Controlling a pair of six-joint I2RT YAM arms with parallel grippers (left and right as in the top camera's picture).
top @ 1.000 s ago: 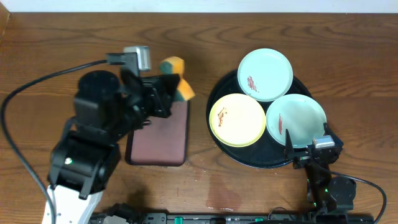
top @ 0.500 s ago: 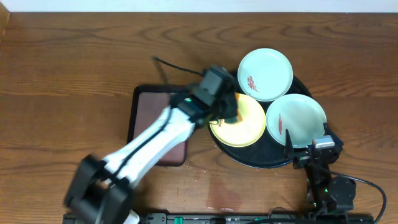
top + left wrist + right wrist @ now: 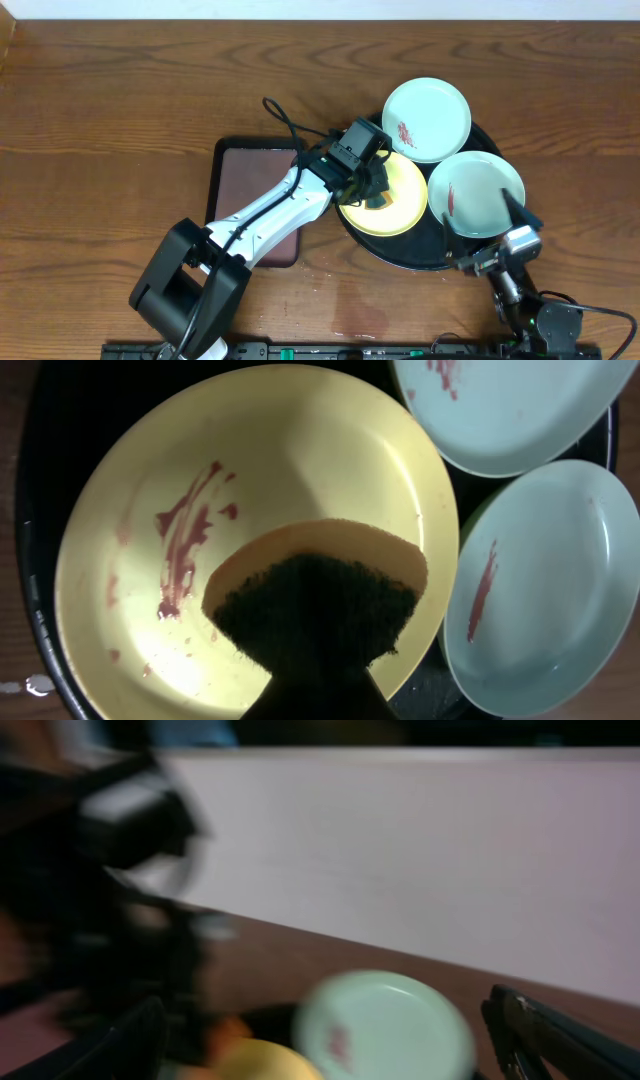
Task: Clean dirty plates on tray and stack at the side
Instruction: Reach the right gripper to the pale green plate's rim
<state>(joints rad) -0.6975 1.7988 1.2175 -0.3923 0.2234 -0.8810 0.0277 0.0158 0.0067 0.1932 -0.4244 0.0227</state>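
Yellow plate (image 3: 250,480) on tray (image 3: 408,260), L pincer (image 3: 372,188) gripping sponge (image 3: 315,600) over it, R pincer (image 3: 492,238) wide

Small rectangular maroon tray (image 3: 245,175), black rim, flat on wood left of centre, partly hidden from above. Sponge (image 3: 320,595): orange-yellow foam, dark green scouring face toward left wrist view. Darker damp-looking patch (image 3: 357,302) near front edge. Pale wall (image 3: 400,850) behind.

Your left gripper (image 3: 372,188) sits over the yellow plate (image 3: 405,208) at nine o'clock on the tray (image 3: 408,258); mint plate (image 3: 427,120) at twelve; second mint plate (image 3: 480,190) at three.
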